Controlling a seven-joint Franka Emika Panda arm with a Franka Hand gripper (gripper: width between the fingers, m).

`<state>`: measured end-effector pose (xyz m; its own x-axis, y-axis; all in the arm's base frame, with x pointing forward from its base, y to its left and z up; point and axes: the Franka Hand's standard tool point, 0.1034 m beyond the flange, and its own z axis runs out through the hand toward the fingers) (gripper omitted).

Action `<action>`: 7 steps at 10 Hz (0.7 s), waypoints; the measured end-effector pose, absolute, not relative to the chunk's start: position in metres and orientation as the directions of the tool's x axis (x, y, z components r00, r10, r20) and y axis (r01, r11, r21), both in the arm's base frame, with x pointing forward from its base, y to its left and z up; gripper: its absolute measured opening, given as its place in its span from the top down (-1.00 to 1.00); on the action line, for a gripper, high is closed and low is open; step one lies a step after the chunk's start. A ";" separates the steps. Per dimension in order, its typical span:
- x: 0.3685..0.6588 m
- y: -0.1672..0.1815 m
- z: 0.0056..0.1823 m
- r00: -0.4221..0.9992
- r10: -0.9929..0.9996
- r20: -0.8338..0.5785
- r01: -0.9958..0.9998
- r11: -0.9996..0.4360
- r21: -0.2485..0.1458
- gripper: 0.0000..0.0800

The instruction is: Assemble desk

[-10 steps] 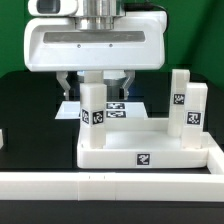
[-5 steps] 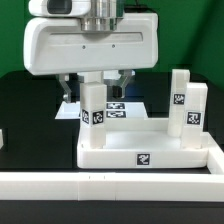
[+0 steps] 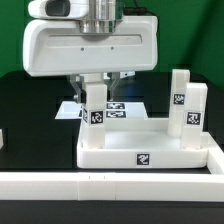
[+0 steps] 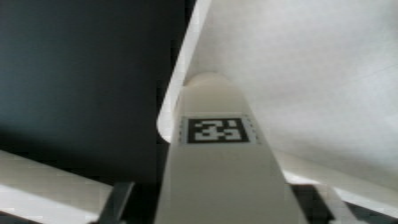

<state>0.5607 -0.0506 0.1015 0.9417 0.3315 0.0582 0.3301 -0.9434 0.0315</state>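
two legs (image 3: 188, 108) stand right; marker board (image 3: 120, 108) behind desk top (image 3: 140, 148).

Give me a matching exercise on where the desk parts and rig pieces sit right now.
Things:
1. leg on the exterior view's left
2. pair of legs on the exterior view's right
3. marker board
4. rail

Places:
A. flat on the table beyond the slab
B. lying along the front, nearer the camera than the slab
C. upright between the fingers of the gripper
D. upright on the slab, away from the gripper

Pairs: 1-C, 2-D, 3-A, 4-B
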 end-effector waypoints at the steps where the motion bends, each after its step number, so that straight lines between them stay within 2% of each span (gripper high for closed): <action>1: 0.561 -0.051 0.101 0.942 0.332 0.058 0.330 -0.943 0.032 0.28; 2: 0.561 -0.051 0.101 0.942 0.331 0.058 0.329 -0.944 0.031 0.28; 5: 0.560 -0.052 0.101 0.995 -0.076 0.069 -0.075 -0.997 -0.008 0.28; 7: 0.559 -0.056 0.101 0.971 -0.229 0.066 -0.228 -0.973 -0.018 0.28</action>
<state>0.5594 -0.0559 0.1008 0.9711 -0.2291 0.0665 -0.2284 -0.9734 -0.0179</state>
